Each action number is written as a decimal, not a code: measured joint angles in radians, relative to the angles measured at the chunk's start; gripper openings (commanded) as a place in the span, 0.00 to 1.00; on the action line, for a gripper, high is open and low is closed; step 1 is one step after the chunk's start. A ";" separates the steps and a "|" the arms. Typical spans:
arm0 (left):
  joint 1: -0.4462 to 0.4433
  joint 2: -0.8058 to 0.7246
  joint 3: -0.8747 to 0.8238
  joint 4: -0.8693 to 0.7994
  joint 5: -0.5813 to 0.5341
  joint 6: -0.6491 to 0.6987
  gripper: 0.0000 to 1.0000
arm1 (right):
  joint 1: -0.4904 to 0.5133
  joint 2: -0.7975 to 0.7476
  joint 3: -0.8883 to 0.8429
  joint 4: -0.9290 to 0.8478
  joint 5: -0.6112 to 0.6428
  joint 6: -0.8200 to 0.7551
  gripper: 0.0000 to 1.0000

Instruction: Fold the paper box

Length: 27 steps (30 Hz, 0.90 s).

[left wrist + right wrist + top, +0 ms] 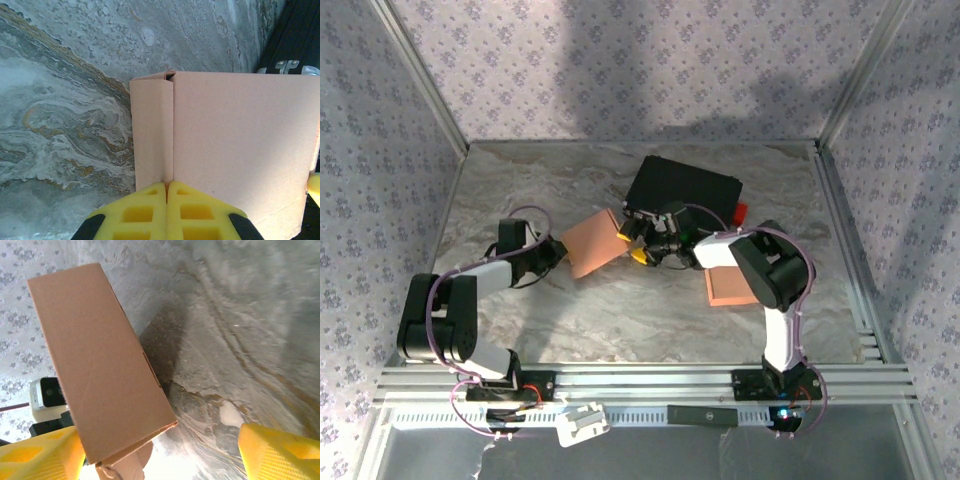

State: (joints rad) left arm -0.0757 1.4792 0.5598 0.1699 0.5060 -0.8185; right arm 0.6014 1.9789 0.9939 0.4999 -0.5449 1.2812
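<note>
- Left arm [470, 285]: it rises from its base at the near left corner of the bench [620, 325], folds back at the elbow, and sends the forearm low towards the middle of the bench. The wrist is tilted downward.
- Left gripper [167, 189]: the yellow fingers [135, 212] are pressed together with no gap. A fold line of the paper box [594, 241] runs straight into the seam between them, so the gripper is clamped on the box's left edge. A narrow folded flap lies to the left of the seam and a broad flat panel to the right.
- Right arm [775, 275]: it stands up from its base at the near right edge, bends sharply at the elbow, and reaches left across the bench centre with the forearm near horizontal.
- Right gripper [632, 243]: the jaws stand wide apart at the box's right end. In the right wrist view one finger sits against the lower edge of the box and the other is well clear over bare bench. I cannot tell whether that finger touches the box. Nothing is gripped.
- Paper box: salmon card, with some depth to it, just left of the bench centre between the two grippers. It is tilted, with one end raised and a shadow beneath.
- Black case [685, 188]: near the far edge at centre, just beyond the right gripper.
- Second salmon card piece [723, 289]: flat on the bench towards the right edge, partly under the right arm's elbow.
</note>
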 measured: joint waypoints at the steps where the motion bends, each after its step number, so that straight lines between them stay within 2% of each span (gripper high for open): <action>1: 0.002 0.000 -0.001 0.002 0.003 0.000 0.03 | 0.002 0.012 0.011 0.006 -0.007 -0.008 0.81; 10: 0.005 0.002 -0.003 0.006 0.003 0.001 0.02 | 0.019 0.074 0.105 0.035 -0.055 -0.079 0.74; 23: 0.015 0.015 0.008 -0.008 0.003 0.016 0.03 | 0.043 0.121 0.170 0.134 -0.067 -0.130 0.53; 25: 0.016 0.015 0.014 -0.015 0.003 0.018 0.11 | 0.046 0.121 0.170 0.136 -0.056 -0.127 0.47; 26: 0.017 0.014 0.016 -0.015 0.003 0.018 0.21 | 0.046 0.122 0.170 0.134 -0.049 -0.123 0.43; 27: 0.018 0.009 0.018 -0.016 0.002 0.013 0.36 | 0.046 0.122 0.169 0.130 -0.042 -0.116 0.40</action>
State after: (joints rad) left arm -0.0582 1.4883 0.5781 0.1539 0.5079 -0.8051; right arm 0.6472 2.1006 1.1625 0.6296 -0.5865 1.1652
